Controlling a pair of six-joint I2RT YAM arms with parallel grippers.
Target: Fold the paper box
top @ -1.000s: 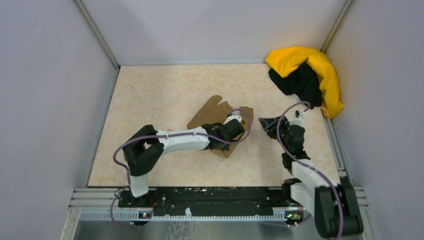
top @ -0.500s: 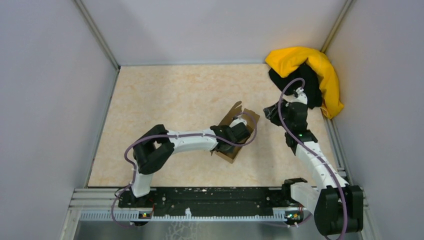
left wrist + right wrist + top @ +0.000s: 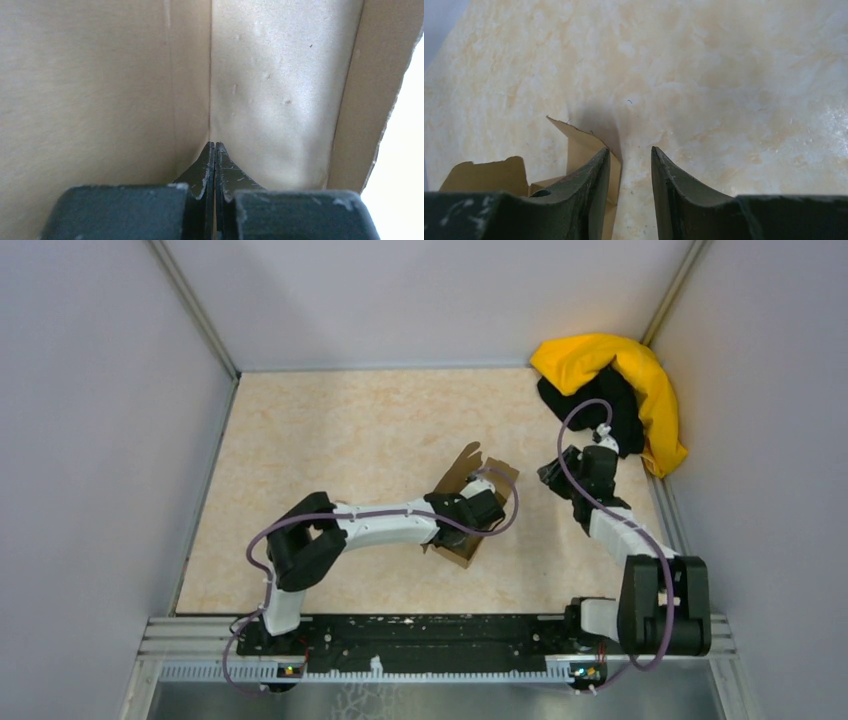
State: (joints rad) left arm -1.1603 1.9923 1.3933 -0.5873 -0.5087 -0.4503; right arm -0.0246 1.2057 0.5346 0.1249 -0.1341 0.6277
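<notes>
The plain brown cardboard paper box [image 3: 460,472] stands partly erected on the beige marbled table [image 3: 330,430], right of centre. Left gripper [image 3: 215,146]: jaws closed together, empty, tips at the box's inner corner crease. Right gripper [image 3: 630,152]: jaws narrowly apart, empty, just right of the box.

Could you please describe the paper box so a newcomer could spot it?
On the beige marbled table, look just right of centre, at the left gripper. The paper box is plain brown cardboard with raised flaps, unlike the yellow-and-black cloth heap in the far right corner.
</notes>
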